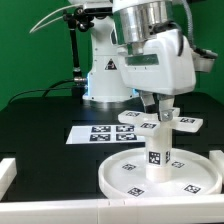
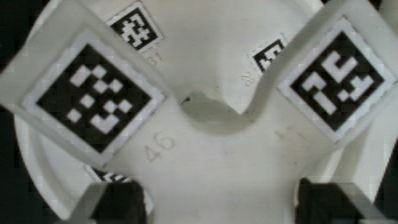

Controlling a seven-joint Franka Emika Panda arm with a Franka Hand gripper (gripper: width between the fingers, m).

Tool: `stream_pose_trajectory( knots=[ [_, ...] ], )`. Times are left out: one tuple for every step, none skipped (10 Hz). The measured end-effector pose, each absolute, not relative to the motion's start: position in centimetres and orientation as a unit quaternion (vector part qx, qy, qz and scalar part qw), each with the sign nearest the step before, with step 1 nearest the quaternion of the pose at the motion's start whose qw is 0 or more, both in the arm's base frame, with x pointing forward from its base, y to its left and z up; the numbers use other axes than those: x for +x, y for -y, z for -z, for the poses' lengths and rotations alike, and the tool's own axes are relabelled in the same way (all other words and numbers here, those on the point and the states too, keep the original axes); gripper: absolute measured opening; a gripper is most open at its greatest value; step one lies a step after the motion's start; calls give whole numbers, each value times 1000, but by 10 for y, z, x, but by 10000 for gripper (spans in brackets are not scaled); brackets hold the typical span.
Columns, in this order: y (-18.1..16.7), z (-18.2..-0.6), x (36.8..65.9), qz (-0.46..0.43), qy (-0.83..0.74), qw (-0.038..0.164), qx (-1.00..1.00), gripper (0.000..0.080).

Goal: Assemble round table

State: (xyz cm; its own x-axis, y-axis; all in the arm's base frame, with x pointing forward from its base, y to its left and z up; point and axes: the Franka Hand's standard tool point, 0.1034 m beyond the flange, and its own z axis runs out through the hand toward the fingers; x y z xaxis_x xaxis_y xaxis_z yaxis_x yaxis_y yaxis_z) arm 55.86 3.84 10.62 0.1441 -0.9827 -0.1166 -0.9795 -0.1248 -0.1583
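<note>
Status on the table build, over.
Fingers straddle cross-shaped foot piece, grip unclear. Foot piece sits atop leg, upright on round disc. Nothing blocking.

The large white rimmed round plastic disc (image 1: 160, 173) is looking smooth and matt, the black table (image 1: 40, 125) dull.

Marker board (image 1: 98, 133) on black table (image 1: 40, 125); white border rails (image 1: 60, 207).

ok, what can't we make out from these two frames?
- Exterior view: the gripper blends into the white foot piece, so open or shut is unreadable.
- Exterior view: the joint between leg and round disc is too small to judge.
- Wrist view: the foot piece hides the leg.
</note>
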Motion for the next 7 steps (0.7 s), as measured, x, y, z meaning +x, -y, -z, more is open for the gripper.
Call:
stream_pose_trajectory(
  knots=[
    [-39,-106,559,10,-675,103,-731,420],
    [-39,-106,560,6,-691,105,-715,420],
    [-39,-106,560,5,-694,106,-712,413],
    [-40,-106,559,5,-689,106,-717,413],
    [-40,-106,559,5,-688,106,-718,577],
    [-40,-106,559,5,-686,106,-720,629],
    [-42,-115,560,2,-678,109,-727,629]
  ],
)
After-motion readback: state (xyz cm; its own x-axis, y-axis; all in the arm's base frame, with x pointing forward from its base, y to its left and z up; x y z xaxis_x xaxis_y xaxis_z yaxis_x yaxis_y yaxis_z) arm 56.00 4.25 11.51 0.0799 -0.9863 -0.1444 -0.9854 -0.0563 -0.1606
